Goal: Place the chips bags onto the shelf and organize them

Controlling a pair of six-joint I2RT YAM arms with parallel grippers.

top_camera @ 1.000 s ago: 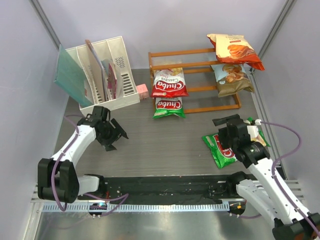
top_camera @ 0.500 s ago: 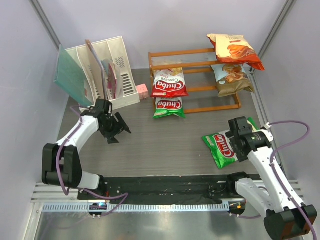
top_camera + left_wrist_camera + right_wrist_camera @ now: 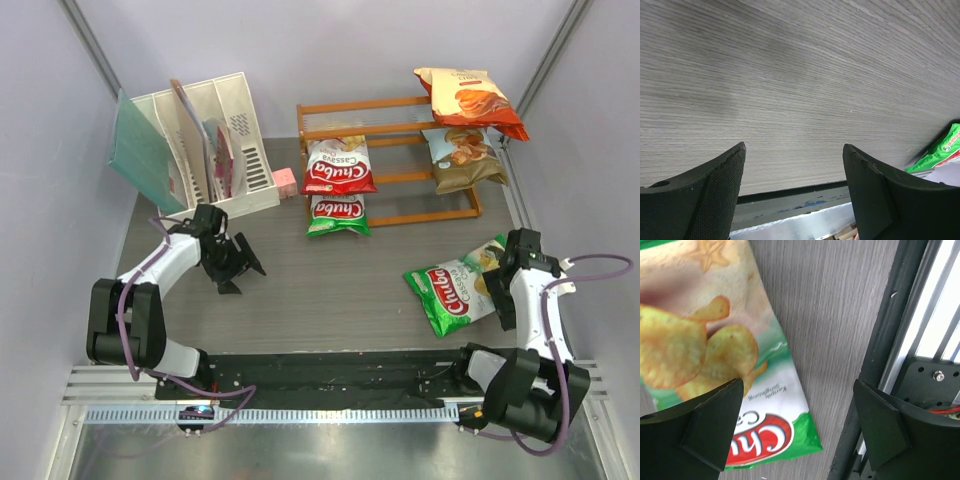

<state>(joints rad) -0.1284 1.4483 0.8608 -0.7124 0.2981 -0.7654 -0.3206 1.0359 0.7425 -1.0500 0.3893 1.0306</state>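
Note:
A green Chuba chips bag [image 3: 452,291] lies flat on the table at the right; in the right wrist view this bag [image 3: 715,350] fills the left half. My right gripper [image 3: 503,288] hovers open over its right edge, and the wrist view shows the gripper [image 3: 799,385] holding nothing. The shelf [image 3: 400,105] stands at the back. It carries a cream/orange-red bag [image 3: 470,100], a light-blue/brown bag [image 3: 462,155], a red Chuba bag [image 3: 338,167] and a green Chuba bag [image 3: 338,215]. My left gripper [image 3: 240,270] is open and empty over bare table [image 3: 795,147].
A white file organizer [image 3: 215,150] with folders stands at the back left, with a small pink block [image 3: 286,181] beside it. A black rail [image 3: 330,365] runs along the near table edge; in the right wrist view the rail [image 3: 890,340] is just right of the bag.
The right arm has swung right, carrying its gripper from above the green bag's middle to its right edge, with jaws a little wider. The left gripper has shifted only slightly.

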